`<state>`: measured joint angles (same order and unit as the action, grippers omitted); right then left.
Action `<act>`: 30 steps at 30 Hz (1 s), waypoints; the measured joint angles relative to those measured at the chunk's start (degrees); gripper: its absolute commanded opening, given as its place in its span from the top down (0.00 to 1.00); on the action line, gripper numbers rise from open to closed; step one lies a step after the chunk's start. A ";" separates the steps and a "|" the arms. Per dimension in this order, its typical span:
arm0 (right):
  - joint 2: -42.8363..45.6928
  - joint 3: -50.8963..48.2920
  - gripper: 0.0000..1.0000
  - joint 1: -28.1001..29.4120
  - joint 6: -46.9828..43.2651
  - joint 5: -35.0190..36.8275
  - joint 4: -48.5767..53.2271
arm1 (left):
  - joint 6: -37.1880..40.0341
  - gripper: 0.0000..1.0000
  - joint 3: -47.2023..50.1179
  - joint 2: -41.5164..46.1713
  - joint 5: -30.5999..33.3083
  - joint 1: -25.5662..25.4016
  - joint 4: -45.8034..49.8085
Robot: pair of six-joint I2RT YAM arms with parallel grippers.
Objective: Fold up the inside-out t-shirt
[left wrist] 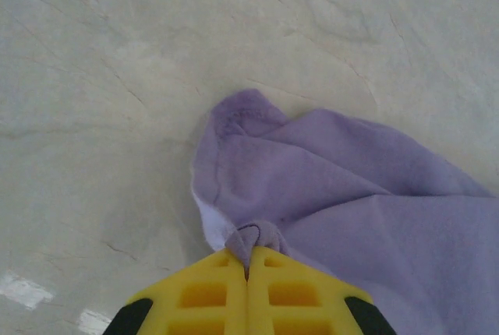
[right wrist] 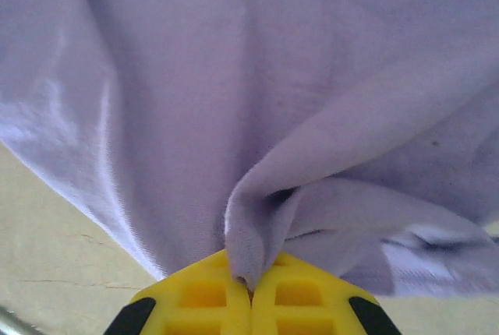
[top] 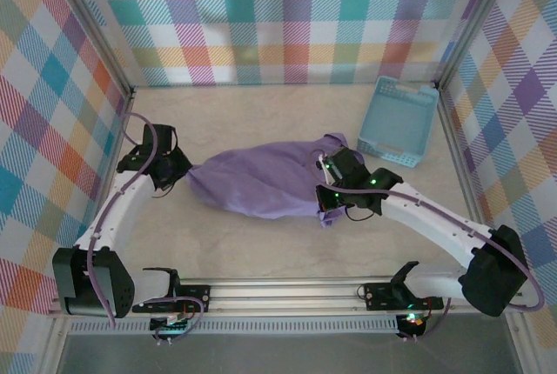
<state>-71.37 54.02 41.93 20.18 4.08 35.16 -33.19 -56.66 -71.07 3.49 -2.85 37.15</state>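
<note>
- Stretching between two white robot arms, a soft lavender-purple fabric t-shirt [top: 261, 184] lies bunched in one long heap across the middle of the pale beige counter [top: 261, 109], as seen from overhead.
- At the garment's left end, the left hand [left wrist: 248, 261] has its yellow jaws pressed together on a small nub of purple cloth. The wrist camera shows a stitched hem curling just beyond the grip, with bare counter around it.
- At the garment's right end, the right hand [right wrist: 249, 279] also has its yellow jaws closed, pinching a thick fold of the same fabric. Creased cloth fans up and away from the grip, and a strip of counter shows at the lower left of that wrist view.
- From above, the shirt tapers to a point at the left grip and is fuller towards the right, where part of it drapes around the right arm's wrist.
- A light blue plastic slotted basket [top: 399, 122] sits at the counter's far right corner, set askew and apart from the shirt.
- Multicoloured plaid panels [top: 287, 17] wall the counter on three sides.
</note>
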 measured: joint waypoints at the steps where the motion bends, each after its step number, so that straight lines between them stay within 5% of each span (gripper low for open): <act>1: 0.00 0.24 1.00 0.13 0.20 0.02 -0.09 | 0.00 1.00 -0.31 0.09 -0.33 0.00 -0.04; 9: -1.62 5.99 1.00 -0.57 -0.09 2.45 -0.57 | 0.00 1.00 -3.56 3.96 1.03 0.00 0.35; 18: -19.87 25.20 1.00 -6.10 -3.61 5.01 -1.36 | 0.72 1.00 -5.77 22.29 7.76 0.00 5.40; 26: -49.24 70.86 1.00 -9.55 -7.06 -0.79 2.78 | 1.01 1.00 -10.40 29.62 -0.07 -1.20 8.22; 30: -60.74 89.11 0.81 -9.73 -7.54 -3.98 8.66 | -0.33 1.00 -6.27 30.12 -1.84 -10.34 5.46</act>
<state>-132.11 143.13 32.21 12.64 0.10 43.81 -33.52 -62.94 -40.95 1.65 -13.19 42.61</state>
